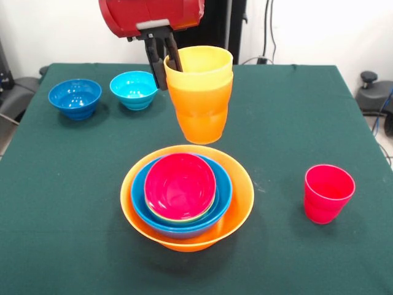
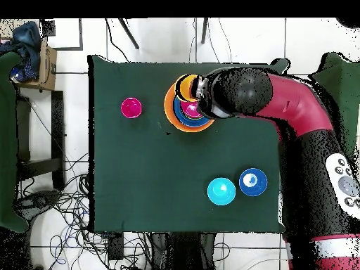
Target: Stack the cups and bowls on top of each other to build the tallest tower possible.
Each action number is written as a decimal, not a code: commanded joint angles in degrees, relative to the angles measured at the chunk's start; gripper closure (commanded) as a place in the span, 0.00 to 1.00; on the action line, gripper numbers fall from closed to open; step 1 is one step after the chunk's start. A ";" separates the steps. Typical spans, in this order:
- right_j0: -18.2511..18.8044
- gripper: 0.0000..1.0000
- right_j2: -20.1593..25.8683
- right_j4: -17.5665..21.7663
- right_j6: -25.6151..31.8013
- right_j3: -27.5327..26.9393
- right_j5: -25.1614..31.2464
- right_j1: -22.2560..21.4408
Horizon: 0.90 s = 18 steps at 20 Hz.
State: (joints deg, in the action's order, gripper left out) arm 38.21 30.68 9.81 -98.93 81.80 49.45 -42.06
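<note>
My gripper (image 1: 166,61) is shut on the left rim of a yellow cup (image 1: 199,63) nested inside an orange cup. One finger is inside the rim and one outside. The pair hangs in the air directly above the tower (image 1: 187,196). The tower is a large orange bowl (image 1: 241,209) holding a blue bowl (image 1: 221,203), with a red bowl (image 1: 180,185) on top and thin yellow-green rims under the red one. In the overhead view the held cups (image 2: 186,88) sit over the tower's edge (image 2: 172,116), and the arm (image 2: 281,105) hides the gripper.
A red cup (image 1: 328,193) stands alone to the right of the tower; it also shows in the overhead view (image 2: 131,107). A dark-blue bowl (image 1: 75,98) and a light-blue bowl (image 1: 134,90) sit side by side at the far left of the green table (image 1: 61,203).
</note>
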 commanded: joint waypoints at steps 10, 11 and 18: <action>1.55 1.00 3.37 10.28 12.07 3.84 -3.49 4.43; 1.79 1.00 3.60 10.61 12.06 3.95 -3.70 4.54; 2.46 1.00 4.40 13.26 11.46 3.84 -4.95 5.81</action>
State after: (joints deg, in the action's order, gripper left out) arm 40.40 32.59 17.90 -98.93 81.92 47.42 -40.37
